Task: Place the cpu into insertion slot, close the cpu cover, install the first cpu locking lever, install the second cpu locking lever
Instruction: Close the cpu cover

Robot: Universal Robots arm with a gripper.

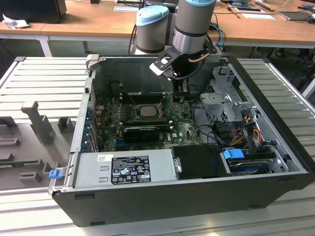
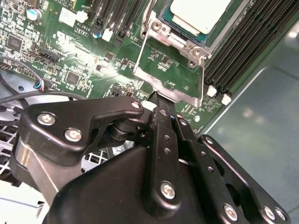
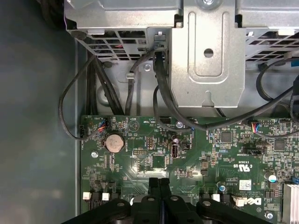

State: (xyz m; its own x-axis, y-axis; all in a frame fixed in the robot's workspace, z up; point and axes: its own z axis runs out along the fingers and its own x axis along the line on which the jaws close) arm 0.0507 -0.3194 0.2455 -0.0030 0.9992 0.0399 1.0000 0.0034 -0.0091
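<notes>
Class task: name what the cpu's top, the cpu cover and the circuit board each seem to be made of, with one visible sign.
The cpu: pale matte metal top, likely; smooth, evenly dull sheen.
The cpu cover: bare silver sheet metal, perhaps steel; thin bent edges, bright glints.
The circuit board: glossy green laminate, probably fibreglass; white print and soldered parts.

Green circuit board [image 3: 224, 158], round coin battery [image 3: 113, 143], black cables [image 3: 159, 79], silver metal bracket [image 3: 208, 56], fingers [image 3: 153, 186] pressed together
</notes>
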